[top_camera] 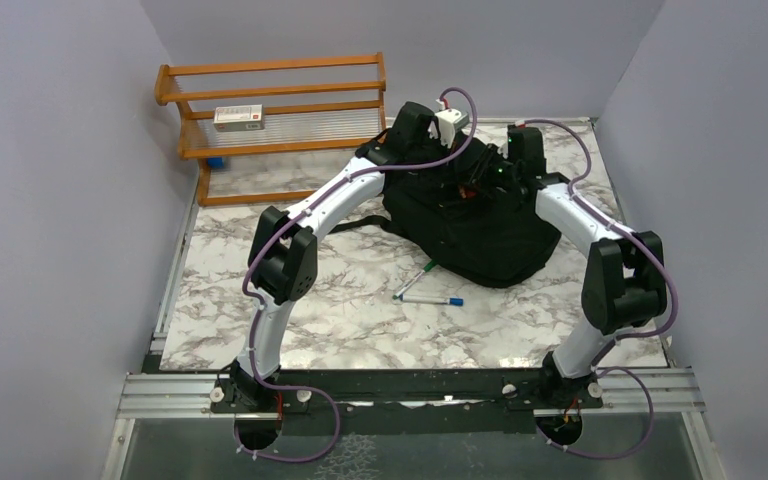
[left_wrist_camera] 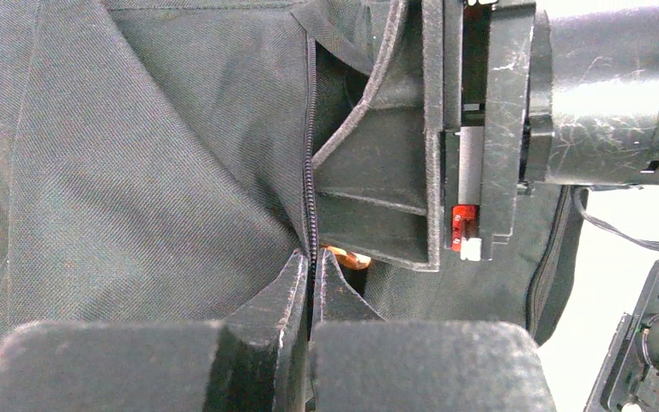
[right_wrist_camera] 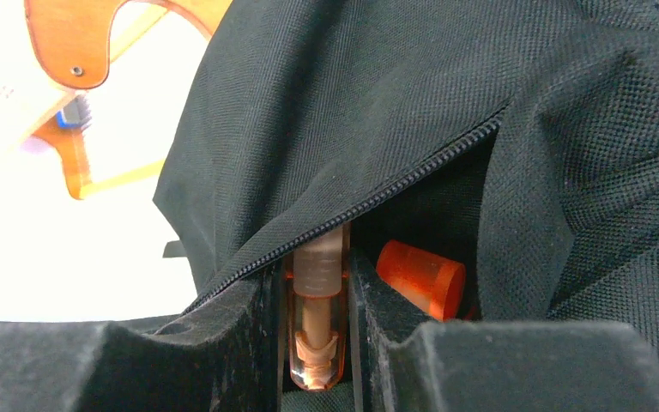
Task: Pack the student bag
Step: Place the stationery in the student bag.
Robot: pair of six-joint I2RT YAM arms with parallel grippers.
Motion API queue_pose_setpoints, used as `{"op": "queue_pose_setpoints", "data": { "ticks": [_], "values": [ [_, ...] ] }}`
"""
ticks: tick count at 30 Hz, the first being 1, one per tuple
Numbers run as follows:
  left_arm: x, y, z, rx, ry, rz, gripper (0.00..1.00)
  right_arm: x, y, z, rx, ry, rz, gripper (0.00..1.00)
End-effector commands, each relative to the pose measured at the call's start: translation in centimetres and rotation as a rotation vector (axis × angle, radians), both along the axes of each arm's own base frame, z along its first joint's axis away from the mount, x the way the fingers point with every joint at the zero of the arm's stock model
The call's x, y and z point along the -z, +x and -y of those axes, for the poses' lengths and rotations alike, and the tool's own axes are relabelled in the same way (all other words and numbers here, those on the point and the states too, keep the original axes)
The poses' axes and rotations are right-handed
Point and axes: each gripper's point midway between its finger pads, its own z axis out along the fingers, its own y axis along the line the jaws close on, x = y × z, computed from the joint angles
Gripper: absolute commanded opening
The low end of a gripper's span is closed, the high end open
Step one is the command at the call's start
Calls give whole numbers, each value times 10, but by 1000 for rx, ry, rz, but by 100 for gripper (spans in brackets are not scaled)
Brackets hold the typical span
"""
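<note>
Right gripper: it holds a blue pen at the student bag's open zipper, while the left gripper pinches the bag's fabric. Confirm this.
Not quite: the pen in the right gripper is translucent orange, not blue; the right wrist view shows it. The rest holds: it sits at the open zipper of the student bag, and the left gripper pinches the bag's fabric.

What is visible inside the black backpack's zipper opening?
An orange cylinder lies inside the student bag; the right gripper holds a clear orange pen-like item at the opening. Fabric hides everything deeper.
</note>
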Motion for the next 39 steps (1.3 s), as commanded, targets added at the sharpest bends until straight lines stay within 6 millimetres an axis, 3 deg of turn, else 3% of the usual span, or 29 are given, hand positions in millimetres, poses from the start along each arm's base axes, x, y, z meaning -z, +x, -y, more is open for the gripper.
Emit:
{"op": "queue_pose_setpoints", "data": {
  "ticks": [1, 4, 7, 15, 22, 32, 35, 39],
  "values": [
    [-20, -8, 9, 41, -42, 42, 0, -23, 19, 9, 89, 41, 123, 23],
    [-19, -8, 9, 41, -41, 42, 0, -30, 15, 11, 86, 32, 156, 40],
    [-18, -8, 10, 43, -41, 40, 0, -37, 9, 15, 81, 6, 171, 47],
    [-16, -7, 9, 40, -36, 41, 0, -56, -23, 33, 98, -71, 208, 52],
    [-17, -6, 9, 34, -34, 45, 0, -77, -90, 51, 28, -162, 339, 51],
    [-23, -7, 9, 33, -47, 37, 0, -59, -206, 11, -208, -10, 293, 47],
    [-28, -6, 8, 34, -46, 54, 0, -48, -228, -3, -272, 29, 289, 46],
    [-30, -4, 6, 34, -42, 64, 0, -35, -243, -28, -399, 30, 295, 45]
  ]
}}
